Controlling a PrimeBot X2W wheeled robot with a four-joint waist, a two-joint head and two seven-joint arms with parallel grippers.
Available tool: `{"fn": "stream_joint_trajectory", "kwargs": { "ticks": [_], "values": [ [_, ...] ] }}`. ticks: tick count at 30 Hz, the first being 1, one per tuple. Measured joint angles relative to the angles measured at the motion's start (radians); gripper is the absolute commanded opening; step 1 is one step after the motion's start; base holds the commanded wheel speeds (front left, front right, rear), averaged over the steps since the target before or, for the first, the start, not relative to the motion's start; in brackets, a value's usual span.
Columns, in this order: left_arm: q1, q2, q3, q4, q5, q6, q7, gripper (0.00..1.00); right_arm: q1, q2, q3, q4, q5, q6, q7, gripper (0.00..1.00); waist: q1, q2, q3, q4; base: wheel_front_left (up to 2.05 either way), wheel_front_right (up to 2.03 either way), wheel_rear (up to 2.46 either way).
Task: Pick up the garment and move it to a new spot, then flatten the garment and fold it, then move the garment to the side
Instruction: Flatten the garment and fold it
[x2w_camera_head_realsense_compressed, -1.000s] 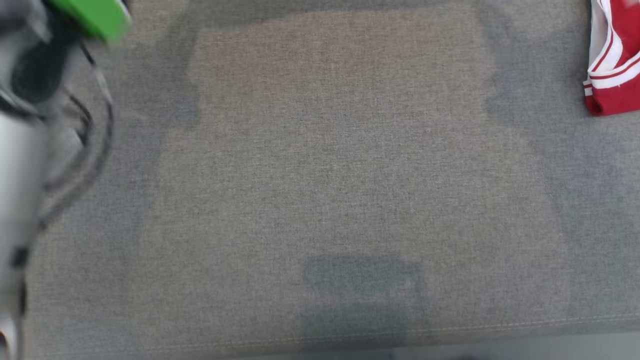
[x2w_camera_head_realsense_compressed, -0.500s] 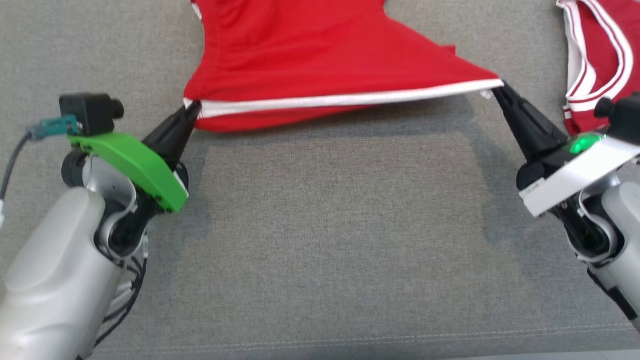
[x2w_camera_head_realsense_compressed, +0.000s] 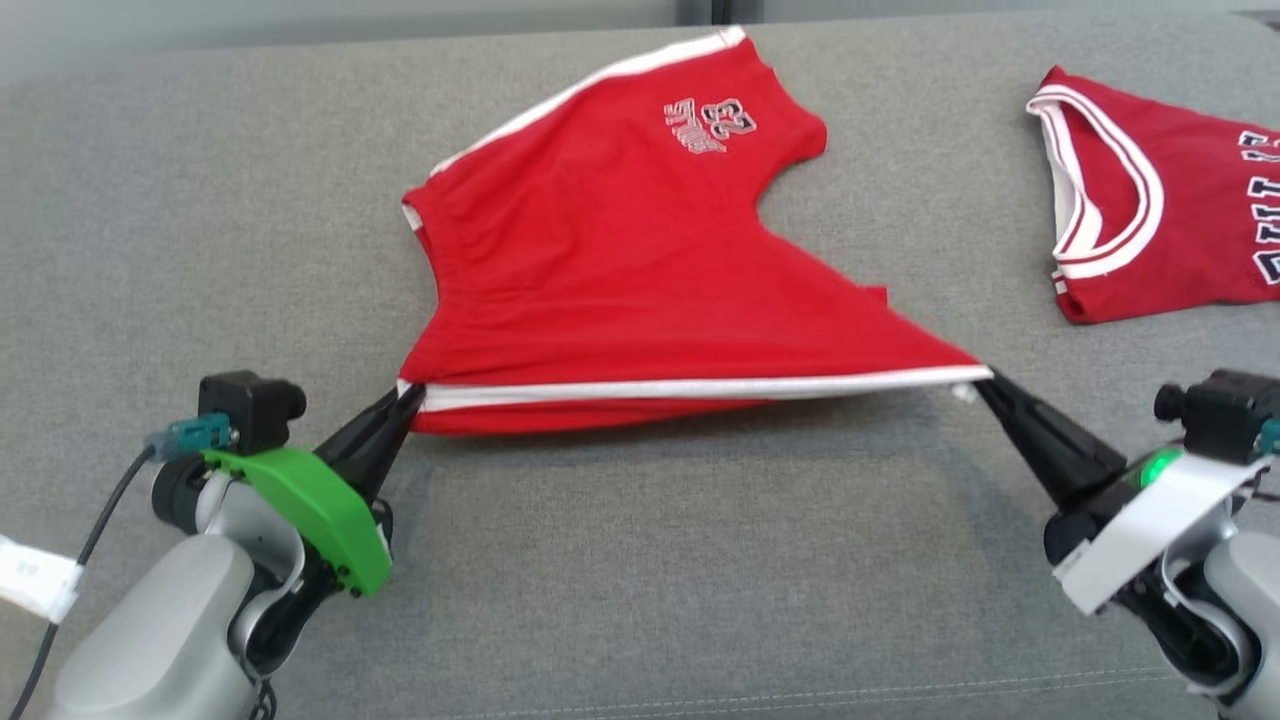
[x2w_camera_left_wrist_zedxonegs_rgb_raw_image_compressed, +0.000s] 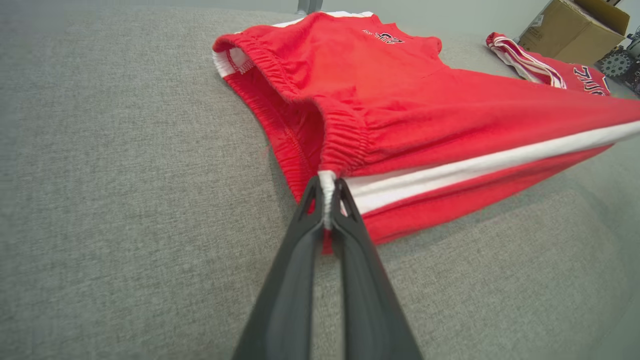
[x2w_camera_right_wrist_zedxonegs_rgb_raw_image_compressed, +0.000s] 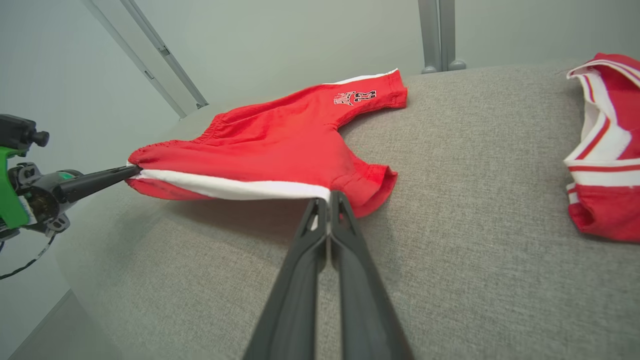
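Note:
The garment (x2w_camera_head_realsense_compressed: 620, 270) is a pair of red shorts with a white side stripe and a small number logo, lying on the grey fabric surface (x2w_camera_head_realsense_compressed: 650, 560). Its near striped edge is stretched taut between both grippers and lifted slightly. My left gripper (x2w_camera_head_realsense_compressed: 405, 398) is shut on the waistband corner (x2w_camera_left_wrist_zedxonegs_rgb_raw_image_compressed: 327, 180). My right gripper (x2w_camera_head_realsense_compressed: 982, 378) is shut on the leg-hem corner (x2w_camera_right_wrist_zedxonegs_rgb_raw_image_compressed: 325, 196). In the right wrist view the left gripper (x2w_camera_right_wrist_zedxonegs_rgb_raw_image_compressed: 134, 170) pinches the far end of the stripe. The shorts' far leg (x2w_camera_right_wrist_zedxonegs_rgb_raw_image_compressed: 370, 92) rests flat on the surface.
A red jersey (x2w_camera_head_realsense_compressed: 1150, 190) with white trim lies at the right of the surface, also seen in the wrist views (x2w_camera_right_wrist_zedxonegs_rgb_raw_image_compressed: 605, 150) (x2w_camera_left_wrist_zedxonegs_rgb_raw_image_compressed: 545, 70). A cardboard box (x2w_camera_left_wrist_zedxonegs_rgb_raw_image_compressed: 570, 27) stands beyond it. A wall and metal posts (x2w_camera_right_wrist_zedxonegs_rgb_raw_image_compressed: 437, 35) lie behind the surface's far edge.
The head camera has tilted up, so the whole picture has shifted and the shorts now show in full. Both grippers keep hold of the striped edge, as half a second ago.

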Motion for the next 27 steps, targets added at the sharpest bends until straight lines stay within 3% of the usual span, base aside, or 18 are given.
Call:
{"fn": "stream_joint_trajectory", "kwargs": {
  "ticks": [10, 14, 27],
  "values": [
    [0.137, 0.044, -0.022, -0.024, 0.049, 0.012, -0.057, 0.0, 0.112, -0.03, 0.076, -0.022, -0.006, 0.002, -0.005, 0.0, 0.0, 0.0, -0.076, -0.021, 0.0, 0.0, 0.0],
    [0.173, 0.044, -0.034, -0.046, 0.074, 0.044, -0.087, 0.0, 0.136, -0.059, 0.094, -0.024, -0.032, 0.002, -0.007, 0.0, 0.0, 0.0, -0.09, -0.029, 0.0, 0.0, 0.0],
    [0.258, 0.045, -0.041, -0.089, 0.131, 0.151, -0.129, 0.0, 0.18, -0.068, 0.093, 0.002, -0.082, -0.012, -0.016, 0.0, 0.0, 0.0, -0.093, -0.012, 0.0, 0.0, 0.0]
  ]
}}
